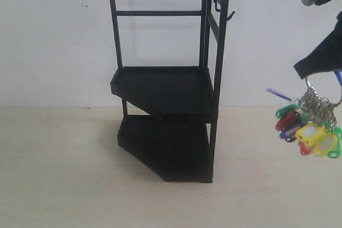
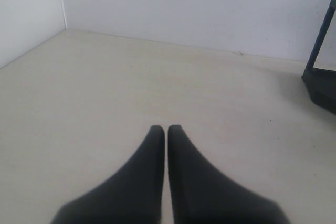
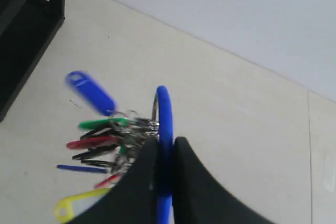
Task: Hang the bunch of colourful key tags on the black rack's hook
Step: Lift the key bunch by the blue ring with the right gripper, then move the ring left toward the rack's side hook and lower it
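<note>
- While the right end effector is clenched on the blue loop of the colourful bunch of small plastic key tags, green, red, blue and yellow on metal rings, we see the bunch hanging clear of the pale bench. In the exterior view it is to the right of the tall black metal two-tier corner rack.
- The tags fan out below the loop, roughly level with the gap between the rack's two trays and well apart from it.
- The hook, a small black upturned metal prong at the top of the rack's front upright, lies up and to the left of that end effector in the exterior view, clearly higher than the loop.
- The prong juts towards the side where the bunch hangs, with its tip turned up.
- In the right wrist view the loop runs edge-on between the two fingers, with an arc standing free beyond their tips. We judge this arc to be the part that must drop over the prong.
- We judge the coming move to be a lift above the prong's tip, then a travel towards the rack.
- The left end effector has its fingers pressed together on nothing, low over the bench, so the job falls to the right arm.
</note>
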{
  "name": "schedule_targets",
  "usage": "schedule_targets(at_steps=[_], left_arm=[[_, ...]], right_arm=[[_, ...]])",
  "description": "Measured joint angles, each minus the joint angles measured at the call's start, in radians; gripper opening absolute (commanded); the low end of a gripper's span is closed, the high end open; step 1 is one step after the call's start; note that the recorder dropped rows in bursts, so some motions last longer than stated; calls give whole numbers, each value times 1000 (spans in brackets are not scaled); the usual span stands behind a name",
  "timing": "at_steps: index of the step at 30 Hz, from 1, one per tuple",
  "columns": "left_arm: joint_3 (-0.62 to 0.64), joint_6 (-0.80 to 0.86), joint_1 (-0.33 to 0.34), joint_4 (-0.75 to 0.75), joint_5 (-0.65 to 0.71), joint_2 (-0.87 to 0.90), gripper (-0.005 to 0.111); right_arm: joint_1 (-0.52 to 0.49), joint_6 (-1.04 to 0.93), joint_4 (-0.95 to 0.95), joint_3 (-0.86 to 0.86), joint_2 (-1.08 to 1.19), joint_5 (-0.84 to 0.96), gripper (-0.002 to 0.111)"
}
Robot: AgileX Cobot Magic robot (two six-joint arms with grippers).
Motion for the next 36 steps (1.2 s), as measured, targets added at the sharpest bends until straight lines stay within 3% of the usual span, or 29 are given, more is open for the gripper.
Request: schedule_targets(at_steps=[2,6,18,36], left_arm=[[0,0,0,0,0,0,4],[0,0,0,0,0,0,4],[0,0,0,0,-2,0,4],[0,0,0,0,-2,0,4]], right_arm=[[25,-99,41,0,0,2,0],[29,112,-31,0,0,-58,0],[47,123,21,-92,0,-211,0],[47,79,90,-96,26,-344,0]])
